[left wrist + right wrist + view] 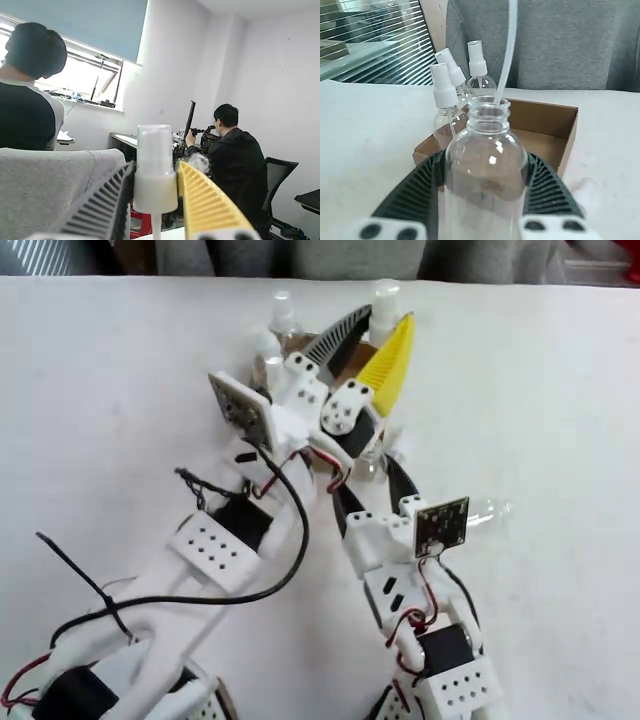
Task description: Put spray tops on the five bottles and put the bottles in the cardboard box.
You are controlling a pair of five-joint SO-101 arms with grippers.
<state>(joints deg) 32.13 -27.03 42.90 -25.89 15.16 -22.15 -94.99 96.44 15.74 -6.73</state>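
Fitting a spray top to an open bottle. We judge the step in hand to be the lowering of a top into the one bottle held in front of the cardboard box. The left jaws are closed on the spray top, with one ribbed finger against each side of its white collar, and its thin tube hangs below. To do the step well, we would bring the left arm straight down so that the tube stays plumb and slides through the neck without bending on the rim. Only then would we seat and turn the collar. The right jaws, closed around the belly of the bottle, should hold it upright and firm, since we expect any tilt to make the tube catch or the collar sit crooked. Reading the high view from left to right, three capped bottles stand together at the back left of the box. The spray top is raised above the box, with the lower end of its tube at, or just inside, the mouth of the held bottle. That bottle stands just in front of the box, directly under the left jaws and gripped between the right ones. Farther right, what we take to be a spare bottle lies on its side on the white counter, beside the right arm's wrist and apart from both sets of jaws.
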